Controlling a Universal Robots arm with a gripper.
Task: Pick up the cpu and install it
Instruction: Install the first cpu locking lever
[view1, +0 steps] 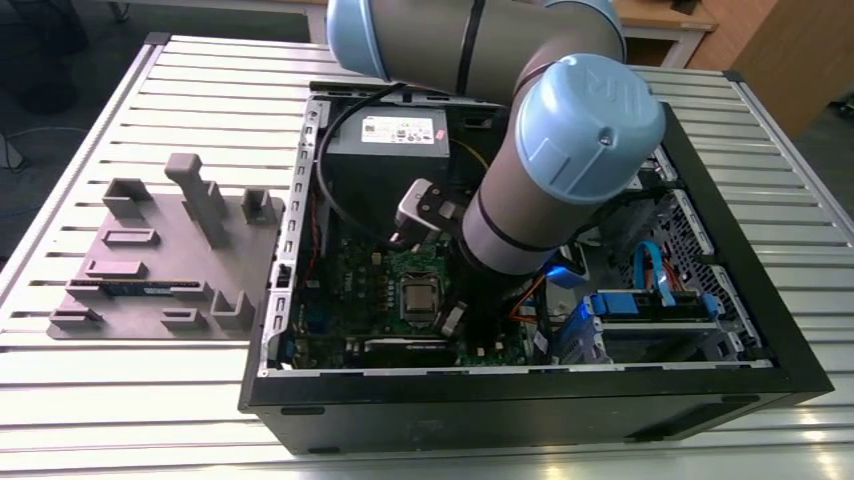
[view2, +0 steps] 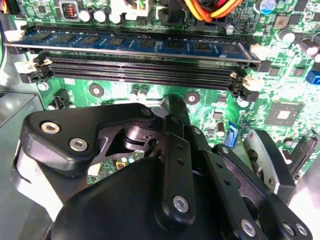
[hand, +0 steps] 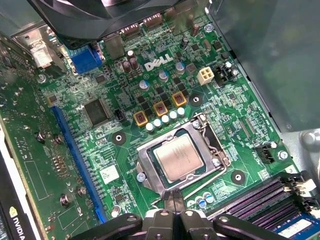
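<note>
In the exterior view, the arm (view1: 561, 160) with its pale blue joint caps reaches down into an open black computer case (view1: 534, 400) that lies on a slatted metal table (view1: 134, 400). Inside the case, the green motherboard (view1: 374, 270) faces up, and the cpu (view1: 418, 297) sits in its dark metal-framed socket near the middle of the board, just beside the arm's lower segment. A grey power supply with a white label (view1: 400, 135) lies at the far end of the case, and a grey fixture plate with upright posts (view1: 160, 260) rests on the table toward the exterior view's left, close beside the case. In the second wrist view, the gripper (view2: 172, 112) hangs close above the board, its black linkage in front and its slim fingers (view2: 175, 107) drawn tightly together with nothing between them. Beyond it run the dark memory slots (view2: 140, 72), one of them carrying a blue memory module (view2: 135, 42). In the first wrist view, the cpu (hand: 178, 157) lies flat inside the socket frame (hand: 145, 162), its silver top bare, and the fingertips of the gripper (hand: 172, 196) are pressed together just beside the near edge of that frame. A long blue expansion slot (hand: 75, 160) runs along one side of the board.
</note>
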